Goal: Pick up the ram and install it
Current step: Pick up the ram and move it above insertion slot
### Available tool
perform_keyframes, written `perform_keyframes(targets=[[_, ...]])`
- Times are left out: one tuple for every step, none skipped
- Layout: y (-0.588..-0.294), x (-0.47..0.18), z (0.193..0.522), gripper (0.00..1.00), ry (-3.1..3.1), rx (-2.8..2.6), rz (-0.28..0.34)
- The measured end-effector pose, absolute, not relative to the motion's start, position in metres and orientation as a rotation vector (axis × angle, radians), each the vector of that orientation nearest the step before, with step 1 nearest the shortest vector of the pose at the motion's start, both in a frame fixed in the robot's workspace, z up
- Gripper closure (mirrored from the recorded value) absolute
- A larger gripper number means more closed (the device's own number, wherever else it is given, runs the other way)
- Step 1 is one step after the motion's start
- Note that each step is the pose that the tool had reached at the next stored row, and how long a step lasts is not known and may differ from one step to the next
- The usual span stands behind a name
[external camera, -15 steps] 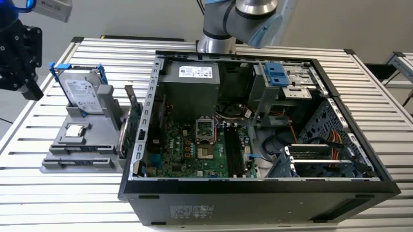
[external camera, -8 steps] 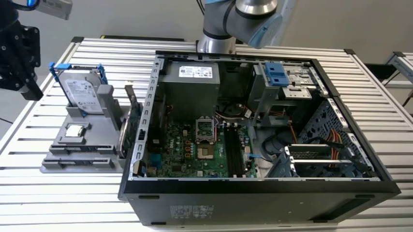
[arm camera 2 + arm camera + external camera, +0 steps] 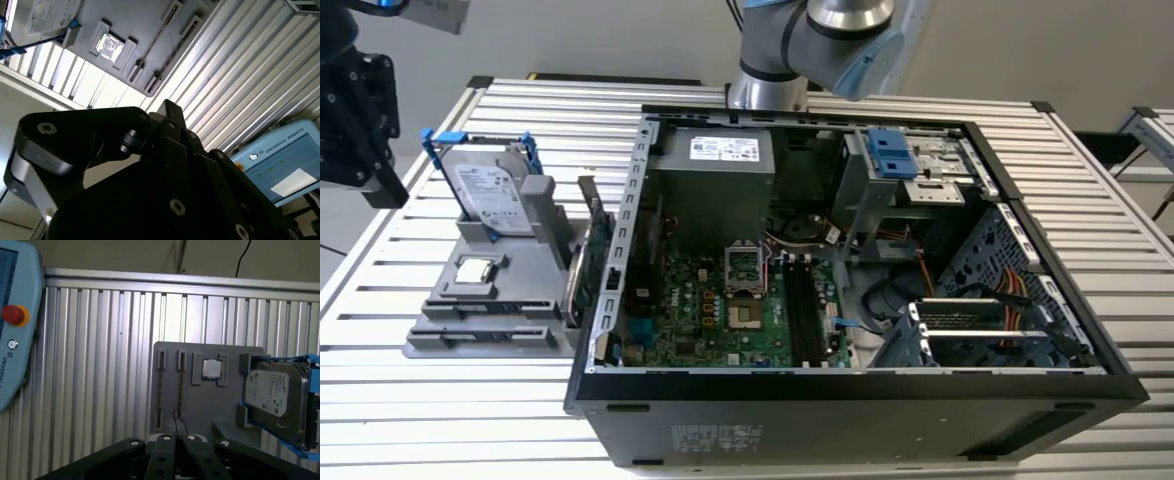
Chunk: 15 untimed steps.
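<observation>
Over table (image 3: 100, 390), off grey fixture (image 3: 200, 405) edge: pincer (image 3: 176, 424) pressed closed, gripping nothing; open slats alongside.

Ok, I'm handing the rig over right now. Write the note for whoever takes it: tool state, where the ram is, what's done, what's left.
Tool: shut and empty, high over the table at the exterior view's left, clear of the case.
Ram: probably the thin dark edge-on line in one long slot of the gray holder, next to the processor chip and the hard drive. I am not certain of this.
Done: nothing so far; the ram has not been picked.
Left: the whole job, pick and install. The black memory slots on the motherboard look empty.
</observation>
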<state>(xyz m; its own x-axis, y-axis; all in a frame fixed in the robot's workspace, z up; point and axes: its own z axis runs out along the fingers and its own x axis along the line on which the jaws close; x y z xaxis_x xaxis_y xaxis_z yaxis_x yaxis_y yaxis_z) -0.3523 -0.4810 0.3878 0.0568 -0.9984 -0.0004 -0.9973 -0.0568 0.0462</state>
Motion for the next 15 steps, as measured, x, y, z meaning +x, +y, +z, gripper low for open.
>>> perform_keyframes(targets=[[-0.481, -0.3523, 0.3877, 1.0, -2.122, 2.271, -0.049], [-0.481, -0.3523, 0.3877, 1.0, -2.107, 2.284, -0.049], [-0.481, -0.3523, 0.3878, 1.0, -2.095, 2.295, -0.049], [-0.481, -0.3523, 0.3878, 1.0, -2.085, 2.304, -0.049], [-0.481, -0.3523, 0.3878, 1.0, -2.08, 2.308, -0.049], [-0.481, -0.3523, 0.3878, 1.0, -2.08, 2.308, -0.049], [-0.481, -0.3523, 0.3878, 1.0, -2.079, 2.309, -0.048], [-0.481, -0.3523, 0.3878, 1.0, -2.079, 2.309, -0.048], [-0.481, -0.3523, 0.3878, 1.0, -2.078, 2.31, -0.048], [-0.481, -0.3523, 0.3878, 1.0, -2.078, 2.31, -0.048], [-0.481, -0.3523, 0.3878, 1.0, -2.077, 2.311, -0.048], [-0.481, -0.3523, 0.3877, 1.0, -2.077, 2.311, -0.048], [-0.481, -0.3523, 0.3878, 1.0, -2.076, 2.312, -0.048], [-0.481, -0.3523, 0.3878, 1.0, -2.076, 2.312, -0.048], [-0.481, -0.3523, 0.3878, 0.0, -2.075, 2.312, -0.048]])
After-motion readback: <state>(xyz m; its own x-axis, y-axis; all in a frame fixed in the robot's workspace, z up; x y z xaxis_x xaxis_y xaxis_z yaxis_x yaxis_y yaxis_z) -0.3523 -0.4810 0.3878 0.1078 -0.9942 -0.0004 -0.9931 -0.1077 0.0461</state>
